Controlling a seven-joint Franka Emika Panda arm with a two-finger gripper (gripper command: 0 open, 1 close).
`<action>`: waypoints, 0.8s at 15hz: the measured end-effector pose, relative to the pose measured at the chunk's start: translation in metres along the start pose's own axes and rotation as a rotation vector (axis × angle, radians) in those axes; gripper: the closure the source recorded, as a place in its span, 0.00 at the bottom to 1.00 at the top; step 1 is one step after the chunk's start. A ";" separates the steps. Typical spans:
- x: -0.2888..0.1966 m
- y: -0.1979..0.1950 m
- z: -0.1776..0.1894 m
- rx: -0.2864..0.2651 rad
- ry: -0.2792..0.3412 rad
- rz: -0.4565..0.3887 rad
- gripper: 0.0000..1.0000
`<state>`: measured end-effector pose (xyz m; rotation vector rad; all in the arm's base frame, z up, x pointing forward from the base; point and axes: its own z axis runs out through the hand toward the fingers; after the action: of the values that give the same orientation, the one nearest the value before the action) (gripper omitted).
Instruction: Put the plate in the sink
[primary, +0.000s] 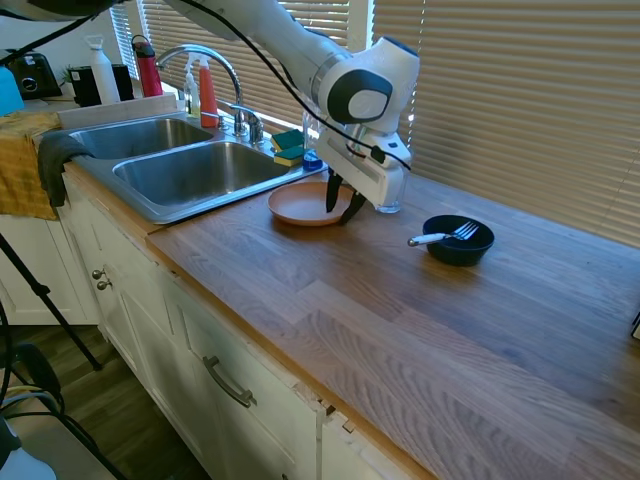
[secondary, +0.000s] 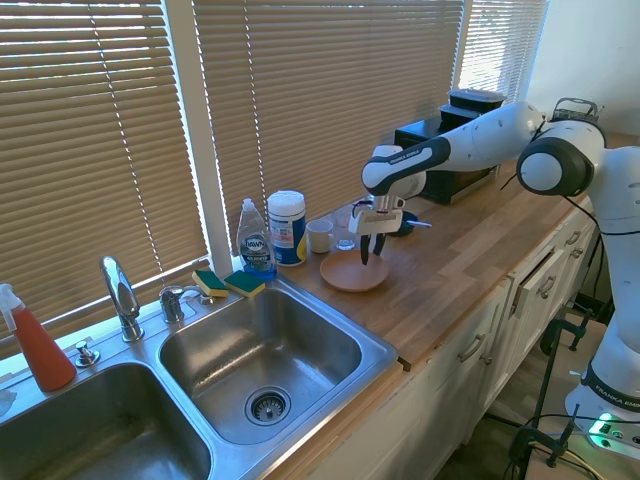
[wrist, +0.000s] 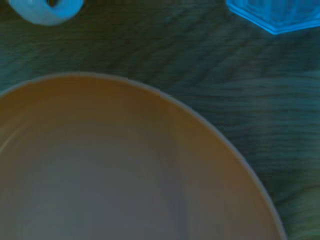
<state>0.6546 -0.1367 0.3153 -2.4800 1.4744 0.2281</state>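
Note:
The salmon-orange plate lies flat on the wooden counter just right of the sink, whose two steel basins are bare. My gripper points straight down at the plate's rim on the side away from the sink. It is open, with one finger over the plate's inside and the other just outside the rim. The second exterior view shows the same: gripper low over the far edge of the plate, with the sink to its left. The plate fills most of the wrist view.
A black bowl with a fork sits on the counter beyond the gripper. Small glasses, a white canister, a dish soap bottle and sponges line the window side. The faucet stands behind the basins.

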 end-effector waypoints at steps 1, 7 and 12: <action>0.001 0.000 0.000 0.000 -0.002 0.000 1.00; 0.007 0.001 -0.001 0.012 -0.015 -0.002 1.00; 0.008 0.002 -0.010 0.044 -0.032 -0.048 1.00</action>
<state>0.6567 -0.1469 0.3224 -2.4613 1.3909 0.2231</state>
